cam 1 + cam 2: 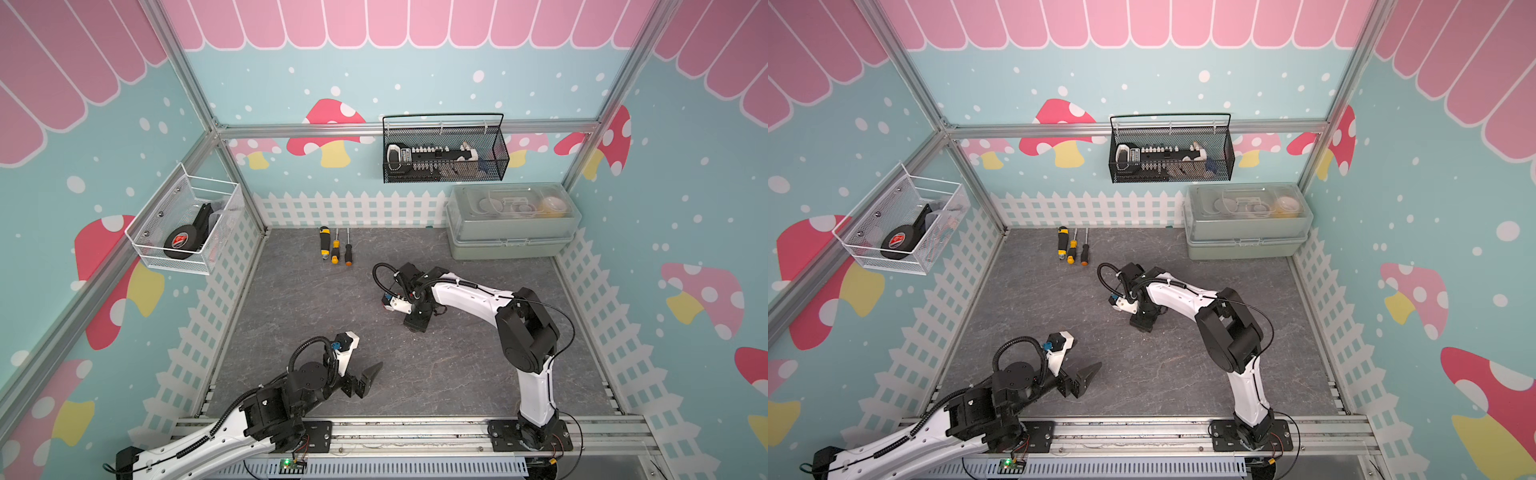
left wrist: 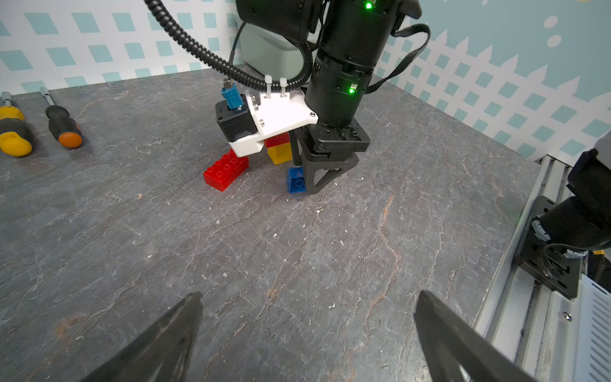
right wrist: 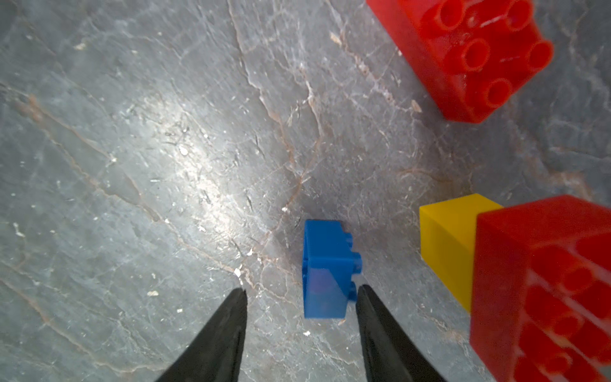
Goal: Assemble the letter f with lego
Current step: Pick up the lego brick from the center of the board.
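Right pincer (image 3: 302,290) straddles blue brick (image 3: 325,264), tipped on its side on worktop (image 3: 132,165); jaws half-wide, not clamped. Step looks like grabbing blue. Red brick (image 3: 542,281) sits on yellow brick (image 3: 446,244) just beside; second red brick (image 3: 469,56) loose. Next: pinch, lift, seat blue on stacked red. Left pincer (image 2: 309,294) wide, empty.

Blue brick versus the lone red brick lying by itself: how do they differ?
The blue brick is small and squarish; the lone red brick is longer, with more studs. Blue lies on its side, studs pointing sideways; red sits studs up. Blue lies between the fingers of the right tool; red lies apart from it. Both are studded plastic, resting on the table, joined to nothing.
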Controlling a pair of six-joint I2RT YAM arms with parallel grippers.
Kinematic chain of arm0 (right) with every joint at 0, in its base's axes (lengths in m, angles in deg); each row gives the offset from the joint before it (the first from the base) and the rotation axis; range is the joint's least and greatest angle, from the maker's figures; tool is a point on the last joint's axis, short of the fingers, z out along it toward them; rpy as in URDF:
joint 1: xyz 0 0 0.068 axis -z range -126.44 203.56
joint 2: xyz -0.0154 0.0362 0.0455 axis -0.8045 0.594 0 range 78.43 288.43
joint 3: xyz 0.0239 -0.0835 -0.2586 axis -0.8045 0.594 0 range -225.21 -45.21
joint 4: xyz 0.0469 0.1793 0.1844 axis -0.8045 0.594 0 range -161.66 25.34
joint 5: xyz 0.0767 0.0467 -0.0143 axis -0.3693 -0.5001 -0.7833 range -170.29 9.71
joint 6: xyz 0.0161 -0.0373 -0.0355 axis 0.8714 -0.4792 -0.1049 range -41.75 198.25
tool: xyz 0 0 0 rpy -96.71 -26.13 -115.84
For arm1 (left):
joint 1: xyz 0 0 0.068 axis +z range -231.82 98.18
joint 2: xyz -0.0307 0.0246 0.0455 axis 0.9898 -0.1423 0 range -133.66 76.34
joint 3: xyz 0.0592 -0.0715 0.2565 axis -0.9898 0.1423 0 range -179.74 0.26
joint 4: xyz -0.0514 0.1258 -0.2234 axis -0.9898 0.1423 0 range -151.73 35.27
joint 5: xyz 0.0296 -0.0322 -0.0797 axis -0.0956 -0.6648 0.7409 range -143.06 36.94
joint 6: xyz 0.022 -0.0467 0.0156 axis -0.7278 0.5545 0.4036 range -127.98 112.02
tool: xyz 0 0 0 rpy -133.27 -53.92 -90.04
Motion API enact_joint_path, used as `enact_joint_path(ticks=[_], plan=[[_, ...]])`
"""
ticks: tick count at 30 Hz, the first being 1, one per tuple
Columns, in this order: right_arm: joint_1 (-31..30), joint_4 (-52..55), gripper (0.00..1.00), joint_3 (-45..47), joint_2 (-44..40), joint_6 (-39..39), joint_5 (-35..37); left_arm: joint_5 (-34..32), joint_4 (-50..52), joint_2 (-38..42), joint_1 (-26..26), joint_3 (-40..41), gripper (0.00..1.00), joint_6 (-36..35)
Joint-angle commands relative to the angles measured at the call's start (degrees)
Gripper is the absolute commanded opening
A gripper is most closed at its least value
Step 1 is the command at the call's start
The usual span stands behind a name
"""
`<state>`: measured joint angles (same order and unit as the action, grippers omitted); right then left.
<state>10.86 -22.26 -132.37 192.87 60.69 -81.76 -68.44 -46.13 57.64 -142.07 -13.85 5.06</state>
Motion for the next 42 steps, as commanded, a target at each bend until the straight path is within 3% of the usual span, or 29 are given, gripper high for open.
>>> enact_joint_path(ticks=[1, 22, 42], plan=[[-0.2, 0.5, 0.53, 1.0, -1.4, -0.1, -1.5, 0.5, -0.5, 0.2, -0.4, 0.7, 0.99, -1.2], [-0.5, -1.4, 0.56, 1.1, 0.5, 0.2, 2.6, 0.7, -0.6, 0.2, -0.6, 0.7, 0.99, -1.3], [-0.6, -3.1, 0.50, 1.5, 2.3, -0.3, 2.8, 0.7, -0.6, 0.2, -0.6, 0.7, 0.99, -1.3]])
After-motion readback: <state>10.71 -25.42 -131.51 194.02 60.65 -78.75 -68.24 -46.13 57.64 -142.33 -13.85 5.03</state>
